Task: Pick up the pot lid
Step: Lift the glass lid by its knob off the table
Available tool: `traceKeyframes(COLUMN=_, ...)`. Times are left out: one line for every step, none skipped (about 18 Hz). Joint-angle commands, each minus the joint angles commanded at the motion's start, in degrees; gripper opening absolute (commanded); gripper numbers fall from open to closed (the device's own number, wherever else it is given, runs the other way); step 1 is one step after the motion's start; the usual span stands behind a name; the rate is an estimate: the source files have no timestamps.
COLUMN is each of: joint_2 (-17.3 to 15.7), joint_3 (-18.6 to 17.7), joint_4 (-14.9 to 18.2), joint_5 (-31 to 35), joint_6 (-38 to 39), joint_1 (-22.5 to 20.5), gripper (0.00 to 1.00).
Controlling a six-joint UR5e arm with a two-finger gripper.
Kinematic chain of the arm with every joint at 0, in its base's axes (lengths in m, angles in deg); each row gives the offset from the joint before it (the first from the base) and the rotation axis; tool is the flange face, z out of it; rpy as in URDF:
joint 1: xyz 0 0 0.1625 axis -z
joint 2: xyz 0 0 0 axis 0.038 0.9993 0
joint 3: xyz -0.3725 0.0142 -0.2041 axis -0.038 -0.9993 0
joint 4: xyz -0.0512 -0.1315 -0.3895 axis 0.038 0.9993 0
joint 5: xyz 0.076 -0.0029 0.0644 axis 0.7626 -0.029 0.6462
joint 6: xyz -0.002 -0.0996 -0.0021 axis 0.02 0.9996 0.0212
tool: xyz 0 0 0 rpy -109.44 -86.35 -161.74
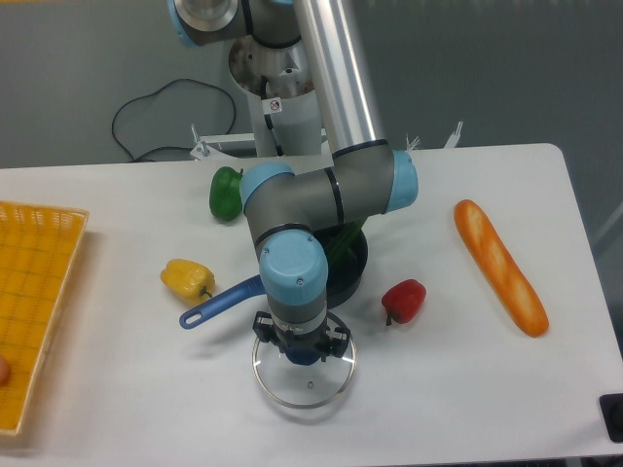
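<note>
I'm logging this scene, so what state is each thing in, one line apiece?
Tool: closed on the lid's knob
Lid: held by its knob, off the pan
Pan: uncovered, something green inside
Basket: upright, open-topped
Bread: lying flat, looks whole
Red pepper: looks whole
Yellow pepper: looks whole
Green pepper: looks whole

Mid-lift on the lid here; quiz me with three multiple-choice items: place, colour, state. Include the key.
1. In the picture, the shiny red pepper lies:
A) inside the yellow crate
B) right of the round black pan
C) on the lid

2. The pan's long handle is:
A) red
B) white
C) blue

3. The jaws are:
A) at the knob of the clear, silver-rimmed round lid
B) over the crate
C) on the handle

1 B: it sits beyond the pan's right edge.
2 C: its shaft shows blue.
3 A: they flank the dark knob.
</note>
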Motion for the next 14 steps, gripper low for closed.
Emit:
traceKeyframes(joint_2=0.09, joint_3=0.18, joint_4=0.00, joint_5=0.00, joint_6=-0.09, joint_1=-0.09, gripper=0.55)
traceKeyframes(joint_2=0.17, joint_3=0.35, joint_4=0.00, joint_5=0.09, joint_6=-0.09, joint_1=-0.44, gripper=0.55)
traceKeyframes(joint_2=0.18, joint_3=0.70, joint_4=0.00, joint_5=0.09, joint_6=-0.09, joint_1=-0.44, gripper=0.55)
traceKeyframes(joint_2=0.26, joint_3=0.97, joint_4=0.09, joint_5=0.09, joint_6=-0.17, joint_1=-0.61, gripper=0.55)
traceKeyframes(joint_2=0.18, joint_3=1.23, joint_4=0.09, joint_5=0.09, joint_6=-0.70, joint_1=-0.70, gripper=0.55)
traceKeyframes(joint_2=0.18, joint_3=1.49, joint_4=0.09, joint_5=0.35, joint_6=-1.31, joint_1=-0.79, gripper=0.55)
traceKeyframes(joint_2=0.18, joint_3=1.67, joint_4=0.17, joint_5=0.44, joint_6=-1.75, joint_1=-0.88, gripper=0.55)
traceKeyframes(joint_2=0.09, joint_3=1.67, joint_4=0.18, joint_5=0.53, joint_6=-2.10, joint_1=-0.97, gripper=0.55)
traceKeyframes(joint_2=0.00, joint_3=1.67, joint_4=0.26, joint_5=0.61, joint_6=-2.28, joint_1=-1.23, gripper=0.55)
traceKeyframes(joint_2=0.00, joint_3=1.67, joint_4=0.26, joint_5=0.62, joint_6=-2.55, joint_1=-1.23, gripper=0.55)
traceKeyframes(joint_2=-0.09, joint_3=1.67, joint_4=0.26, joint_5=0.70, joint_6=-2.63, joint_1=-1.32, gripper=0.55)
traceKeyframes(joint_2=-0.17, joint_3=1.76, joint_4=0.26, joint_5=0.70, joint_6=-2.64, joint_1=-1.49, gripper=0.55)
traceKeyframes(joint_2=-0.26, joint_3=1.85, joint_4=0.26, joint_5=0.70, joint_6=-2.72, joint_1=-1.58, gripper=0.55)
traceKeyframes(joint_2=-0.26, joint_3=2.11, joint_4=0.26, joint_5=0.70, joint_6=-2.72, joint_1=-1.58, gripper=0.55)
